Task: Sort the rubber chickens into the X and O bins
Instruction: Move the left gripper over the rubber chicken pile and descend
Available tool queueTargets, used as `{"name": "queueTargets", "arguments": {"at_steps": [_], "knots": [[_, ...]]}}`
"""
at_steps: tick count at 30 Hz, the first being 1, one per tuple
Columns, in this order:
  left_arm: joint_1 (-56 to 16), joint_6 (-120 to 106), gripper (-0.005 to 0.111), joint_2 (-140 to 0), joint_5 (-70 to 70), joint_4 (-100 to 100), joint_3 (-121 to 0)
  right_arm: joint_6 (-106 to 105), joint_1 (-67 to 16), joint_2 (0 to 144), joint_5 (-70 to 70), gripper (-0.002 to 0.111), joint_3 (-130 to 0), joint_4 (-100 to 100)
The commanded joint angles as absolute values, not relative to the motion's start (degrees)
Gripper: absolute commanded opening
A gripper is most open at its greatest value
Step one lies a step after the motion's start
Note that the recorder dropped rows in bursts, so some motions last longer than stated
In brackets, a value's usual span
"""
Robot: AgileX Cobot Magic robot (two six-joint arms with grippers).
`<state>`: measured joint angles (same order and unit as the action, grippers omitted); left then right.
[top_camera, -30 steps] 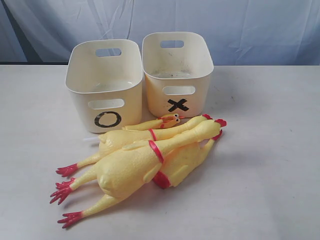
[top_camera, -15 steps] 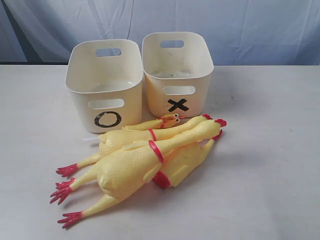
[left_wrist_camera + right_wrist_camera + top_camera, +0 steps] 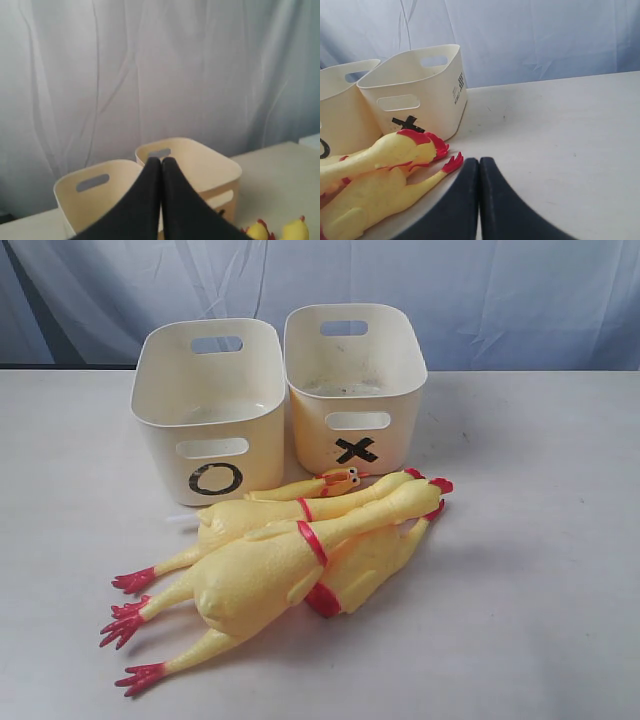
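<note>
My right gripper point(image 3: 479, 164), pinched shut on nothing, looks nearer the rubber chickens point(image 3: 262, 575), which lie heads toward the X bin point(image 3: 395, 445).

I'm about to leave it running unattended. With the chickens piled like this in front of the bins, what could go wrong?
The top long chicken lies across the headless chicken and the second long chicken; lifting it may drag those along.
The small chicken lies close to the fronts of the O bin and X bin; reaching for it could shove a bin.
The long chickens look longer than either bin, so one might hang over a rim.
</note>
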<state>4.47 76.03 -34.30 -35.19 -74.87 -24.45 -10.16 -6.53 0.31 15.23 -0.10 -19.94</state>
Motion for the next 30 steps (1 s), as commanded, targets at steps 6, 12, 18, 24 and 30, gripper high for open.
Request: {"name": "queueTargets", "arguments": {"at_steps": [6,12,18,24,30], "knots": [[4.38,79.9,0.0,-55.82,-44.27,-85.41,-32.9,-10.26,-6.76,0.0,14.38,-0.001,0.0,-20.21],[-0.92,81.15,0.0,-64.65,-44.82,-90.92,-38.02,-10.26,-6.76,0.0,14.38,-0.001,0.0,-20.21],[-10.68,82.73,0.0,-72.16,-44.03,-92.13,-42.79,-10.26,-6.76,0.0,14.38,-0.001,0.0,-20.21],[-19.58,85.26,0.0,-79.02,-41.91,-92.53,-47.6,-10.26,-6.76,0.0,14.38,-0.001,0.0,-20.21],[-29.05,97.09,0.0,-86.81,-34.03,-99.95,-52.99,-10.26,-6.76,0.0,14.79,-0.001,0.0,-20.21]]}}
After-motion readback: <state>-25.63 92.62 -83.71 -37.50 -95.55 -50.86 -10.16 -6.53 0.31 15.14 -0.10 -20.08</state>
